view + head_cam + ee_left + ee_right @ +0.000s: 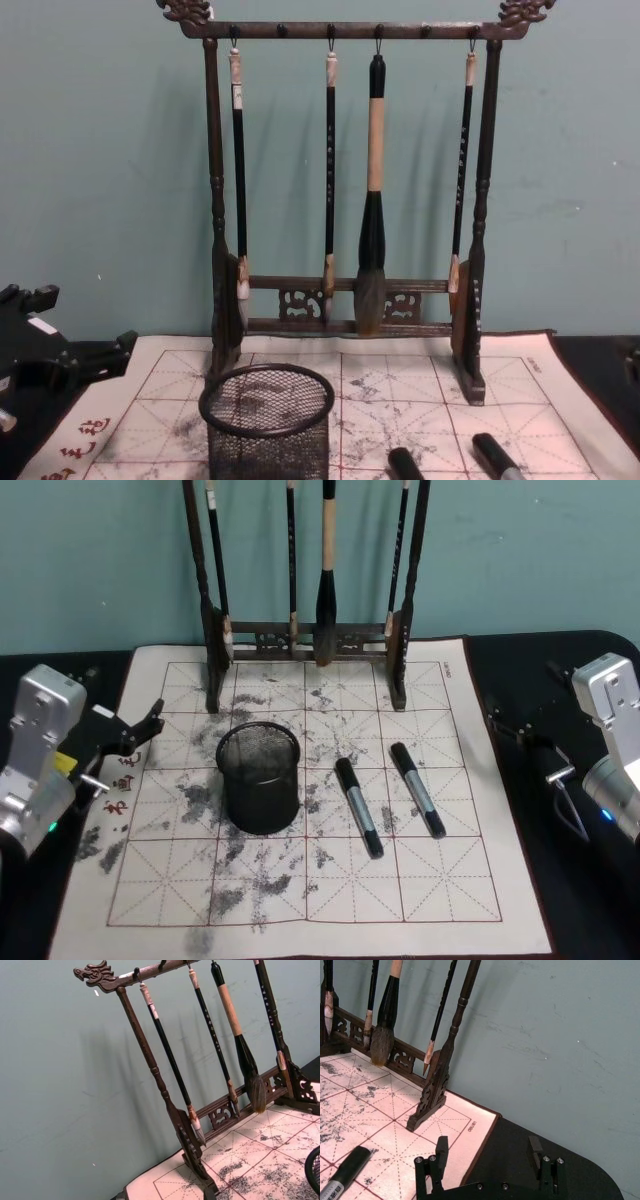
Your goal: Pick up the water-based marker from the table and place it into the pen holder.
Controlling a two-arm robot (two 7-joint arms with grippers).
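Two black markers with grey bands lie side by side on the mat, one (358,807) just right of the pen holder (258,778), the other (417,789) farther right; the cap of the right one (347,1170) shows in the right wrist view. The black mesh pen holder (265,450) stands upright and looks empty. My left gripper (140,730) hovers open at the mat's left edge, well left of the holder. Open too, my right gripper (487,1147) hangs over the dark table (570,900) beyond the mat's right edge. Both are apart from the markers.
A tall dark wooden rack (305,640) hung with several brushes stands at the back of the mat (440,880), against a teal wall. The mat's front strip is open, smudged felt.
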